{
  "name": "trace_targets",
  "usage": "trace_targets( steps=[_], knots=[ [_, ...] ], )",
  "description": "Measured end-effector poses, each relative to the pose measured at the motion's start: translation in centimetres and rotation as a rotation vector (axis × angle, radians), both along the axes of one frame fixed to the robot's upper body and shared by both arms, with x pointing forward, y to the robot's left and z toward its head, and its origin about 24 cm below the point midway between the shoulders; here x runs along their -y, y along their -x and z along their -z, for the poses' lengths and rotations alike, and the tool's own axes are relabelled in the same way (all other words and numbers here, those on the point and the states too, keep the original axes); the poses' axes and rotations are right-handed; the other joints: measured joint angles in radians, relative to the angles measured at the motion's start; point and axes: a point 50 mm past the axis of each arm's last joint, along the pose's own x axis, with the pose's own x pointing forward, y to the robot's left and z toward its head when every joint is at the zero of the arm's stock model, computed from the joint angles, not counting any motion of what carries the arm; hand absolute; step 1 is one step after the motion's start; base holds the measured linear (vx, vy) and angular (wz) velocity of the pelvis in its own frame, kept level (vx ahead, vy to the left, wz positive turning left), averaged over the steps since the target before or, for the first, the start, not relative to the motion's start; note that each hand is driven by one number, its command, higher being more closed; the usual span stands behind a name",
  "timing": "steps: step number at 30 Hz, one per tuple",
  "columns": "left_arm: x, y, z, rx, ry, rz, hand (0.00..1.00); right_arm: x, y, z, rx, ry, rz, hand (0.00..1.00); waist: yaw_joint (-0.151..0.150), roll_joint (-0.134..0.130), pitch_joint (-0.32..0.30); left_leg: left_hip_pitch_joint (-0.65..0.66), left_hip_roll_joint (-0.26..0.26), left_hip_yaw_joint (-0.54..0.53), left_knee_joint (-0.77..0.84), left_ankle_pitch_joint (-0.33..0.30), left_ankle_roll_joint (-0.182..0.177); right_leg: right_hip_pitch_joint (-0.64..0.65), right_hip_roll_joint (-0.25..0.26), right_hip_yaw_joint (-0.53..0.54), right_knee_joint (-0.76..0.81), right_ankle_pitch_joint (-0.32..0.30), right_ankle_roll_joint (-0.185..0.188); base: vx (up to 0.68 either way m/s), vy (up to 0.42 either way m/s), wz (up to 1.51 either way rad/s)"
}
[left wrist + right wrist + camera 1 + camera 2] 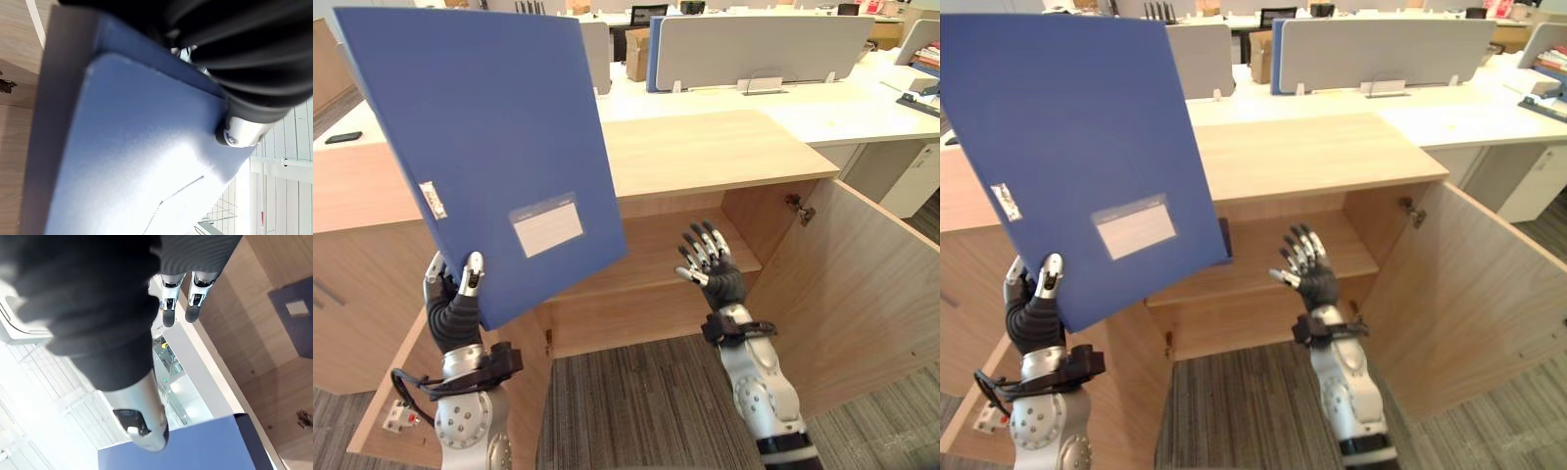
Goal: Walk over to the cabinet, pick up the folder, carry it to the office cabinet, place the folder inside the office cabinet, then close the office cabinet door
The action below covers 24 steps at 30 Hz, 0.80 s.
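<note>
A large blue folder (480, 147) with a white label is held upright and tilted, high in front of the low wooden office cabinet (705, 147). My left hand (455, 299) is shut on its lower corner, thumb over the front face; the left wrist view has the folder (132, 161) right against the hand. Both cabinet doors stand open, the right door (862, 294) swung out wide, the left door (411, 382) low beside my left arm. My right hand (710, 264) is open and empty, fingers spread, in front of the inner shelf (656, 245).
Behind the cabinet runs a white desk (842, 113) with grey partition screens (759, 44), a cardboard box (636, 54) and a blue panel. A black phone (342, 137) lies on the white desk behind the left countertop. The floor is striped grey carpet (626, 411).
</note>
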Motion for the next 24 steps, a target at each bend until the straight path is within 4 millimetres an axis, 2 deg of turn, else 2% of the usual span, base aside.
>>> trace_targets(
  steps=[6, 13, 19, 24],
  knots=[
    [1.2, -0.4, -0.1, -0.001, -0.022, 0.100, 1.00, -1.1, -2.8, -2.1, -0.006, -0.009, -0.185, 0.00, 0.011, -0.006, 0.004, -0.002, -0.008, -0.006, -0.001, 0.003, 0.004, 0.001, -0.004, -0.006, 0.001, 0.000, 0.000, -0.02, 0.014, 0.03],
    [2.0, -0.9, -0.5, 0.010, -0.054, 0.201, 1.00, -1.5, -5.0, -7.0, 0.104, 0.057, -0.302, 0.00, 0.013, -0.020, 0.013, -0.014, -0.009, -0.014, -0.001, 0.008, 0.005, -0.008, -0.005, -0.015, 0.001, 0.000, 0.000, 0.00, 0.001, 0.03],
    [3.0, -1.1, -0.7, 0.013, -0.064, 0.269, 1.00, -2.0, -5.5, -7.1, 0.077, 0.127, -0.359, 0.00, 0.015, -0.021, 0.014, -0.014, -0.009, -0.021, -0.003, 0.011, 0.009, -0.007, -0.006, -0.020, 0.001, 0.000, 0.000, -0.02, 0.006, 0.02],
    [3.0, -1.1, -0.7, 0.013, -0.069, 0.280, 1.00, -2.5, -5.7, -8.4, 0.106, 0.192, -0.410, 0.00, 0.017, -0.021, 0.014, -0.014, -0.010, -0.025, -0.004, 0.015, 0.008, -0.006, -0.005, -0.024, 0.002, 0.000, 0.000, 0.00, 0.000, 0.00]
  ],
)
